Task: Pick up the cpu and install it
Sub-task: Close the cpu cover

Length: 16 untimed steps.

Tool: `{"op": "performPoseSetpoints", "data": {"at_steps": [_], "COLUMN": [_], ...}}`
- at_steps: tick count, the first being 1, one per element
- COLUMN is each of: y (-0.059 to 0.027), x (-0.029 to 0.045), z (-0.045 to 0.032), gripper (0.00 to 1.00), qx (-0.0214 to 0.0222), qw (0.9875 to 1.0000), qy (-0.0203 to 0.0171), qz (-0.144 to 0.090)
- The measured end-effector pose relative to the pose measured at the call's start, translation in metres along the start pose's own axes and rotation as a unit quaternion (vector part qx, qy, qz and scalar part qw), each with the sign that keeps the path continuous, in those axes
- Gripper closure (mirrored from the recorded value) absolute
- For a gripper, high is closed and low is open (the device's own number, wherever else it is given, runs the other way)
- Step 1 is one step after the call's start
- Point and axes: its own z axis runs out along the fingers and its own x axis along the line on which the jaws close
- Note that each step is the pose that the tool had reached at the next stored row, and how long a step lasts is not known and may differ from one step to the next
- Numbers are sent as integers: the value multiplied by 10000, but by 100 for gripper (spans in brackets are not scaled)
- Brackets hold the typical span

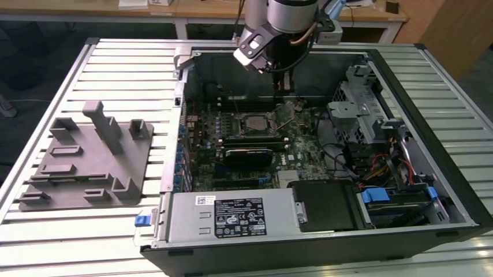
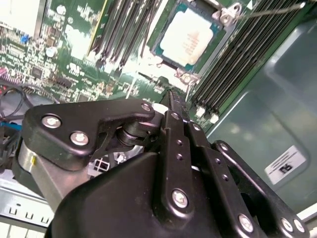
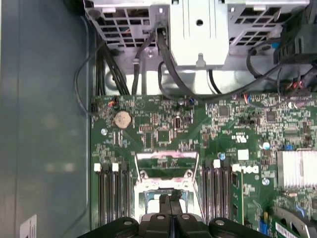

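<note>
I see the square cpu (image 2: 189, 38) lying flat, metal face up, apparently seated on the motherboard (image 2: 74, 44); the gripper (image 3: 171, 195) jaws are pressed together, empty.

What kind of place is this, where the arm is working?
Probably a robotics lab or test workshop. An open desktop computer case lies on a slatted metal table, a grey fixture tray sits beside it at the exterior view's left, and wooden desks stand behind.

The cpu (image 2: 189, 38) lies seated on the green motherboard (image 2: 69, 47), with the pincer (image 2: 173, 96), tips together, near it.
</note>
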Motion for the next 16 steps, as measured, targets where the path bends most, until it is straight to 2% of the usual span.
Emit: {"op": "performPoseSetpoints", "data": {"at_steps": [16], "y": [350], "x": [11], "z": [14], "gripper": [89], "qx": [0], "qw": [10000], "qy": [0], "qz": [1]}}
